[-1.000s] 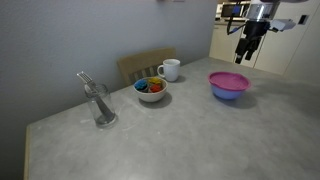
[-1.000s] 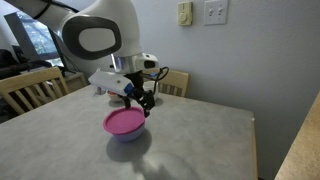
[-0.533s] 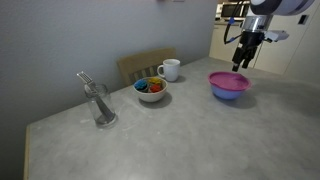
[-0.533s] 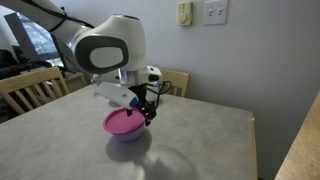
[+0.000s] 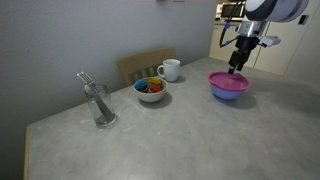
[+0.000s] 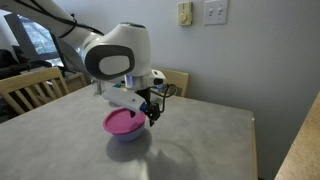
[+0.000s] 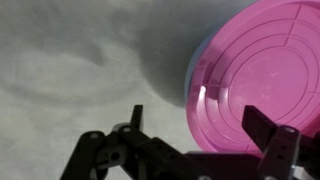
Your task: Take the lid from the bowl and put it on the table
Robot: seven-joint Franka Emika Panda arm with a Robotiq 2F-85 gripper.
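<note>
The magenta-pink lid [image 5: 228, 79] lies flat on the blue bowl [image 5: 229, 92] on the grey speckled table [image 5: 180, 135]. Both also show in an exterior view, lid [image 6: 123, 122] on bowl [image 6: 127, 135]. My gripper [image 5: 236, 66] is open and hangs just above the lid's far edge. In the wrist view the lid [image 7: 265, 70] fills the right side, a sliver of the bowl [image 7: 187, 72] shows at its left rim, and my open fingers [image 7: 200, 115] straddle the lid's edge without holding it.
A white bowl with colourful contents [image 5: 151, 90] and a white mug [image 5: 170, 70] stand near a wooden chair [image 5: 146, 64]. A clear glass with utensils [image 5: 101, 105] stands further along the table. A second chair [image 6: 30, 88] is beside the table.
My gripper has come down toward the lid's edge and moved slightly closer over the bowl. Lid and bowl have not moved.
</note>
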